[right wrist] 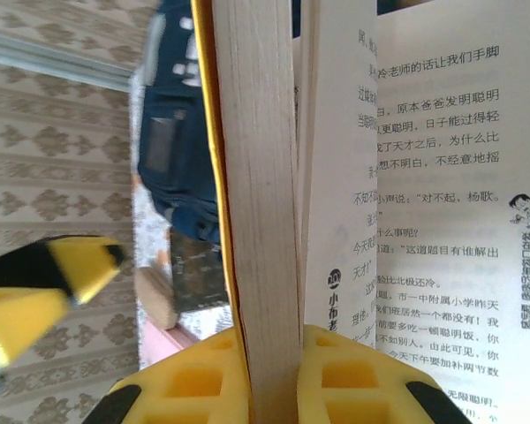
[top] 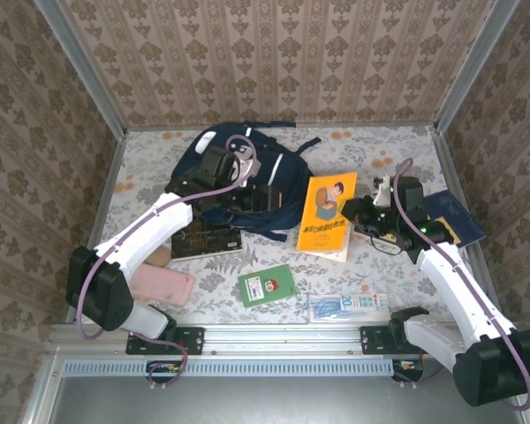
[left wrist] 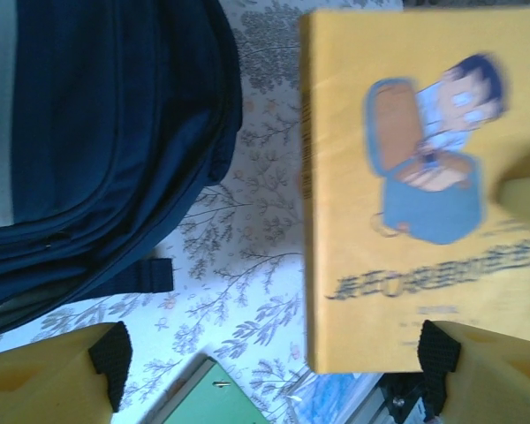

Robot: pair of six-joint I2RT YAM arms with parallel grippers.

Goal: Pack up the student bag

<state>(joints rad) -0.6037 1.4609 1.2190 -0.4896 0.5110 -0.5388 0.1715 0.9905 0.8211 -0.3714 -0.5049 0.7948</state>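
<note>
At 11 o'clock on the bench (top: 159, 159): student bag (top: 287, 181) lying flat, left arm over it. Left claw (left wrist: 269, 362) spread wide, nothing between its fingers; bag at its 10 o'clock, yellow book (top: 329, 212) at its 2 o'clock. Right claw (right wrist: 272, 375) pinching the yellow book's page block, further pages fanned open alongside. Book just beside the bag, at the bag's 3 o'clock. Green booklet (top: 267, 284) at bench 6 o'clock.
</note>
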